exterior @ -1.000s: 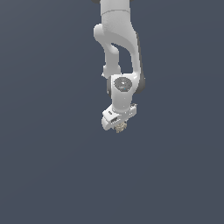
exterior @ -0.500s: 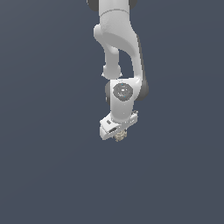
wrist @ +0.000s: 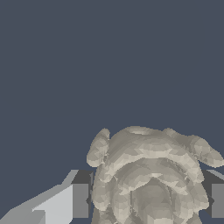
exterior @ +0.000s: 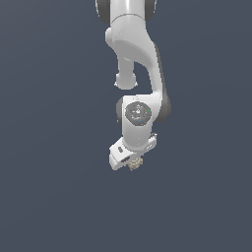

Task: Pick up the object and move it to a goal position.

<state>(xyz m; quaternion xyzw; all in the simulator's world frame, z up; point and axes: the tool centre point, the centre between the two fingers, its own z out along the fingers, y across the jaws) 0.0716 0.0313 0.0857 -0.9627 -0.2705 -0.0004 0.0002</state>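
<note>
Gripper (exterior: 134,165) moved toward the camera since earlier, clamping object (wrist: 151,179)

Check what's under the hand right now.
A small tan lump sits between the fingers of the hand. Below it is only plain dark ground. The contact faces are covered by the lump.

A single white robot arm (exterior: 135,54) is reaching straight down from the top of the exterior view, its wrist joint (exterior: 138,114) facing the camera. The gripper (exterior: 133,164) is pointing downward, tilted toward the exterior view's left, with its jaws closing on the tan lump (wrist: 151,179) between grey fingertips (wrist: 80,200).
</note>
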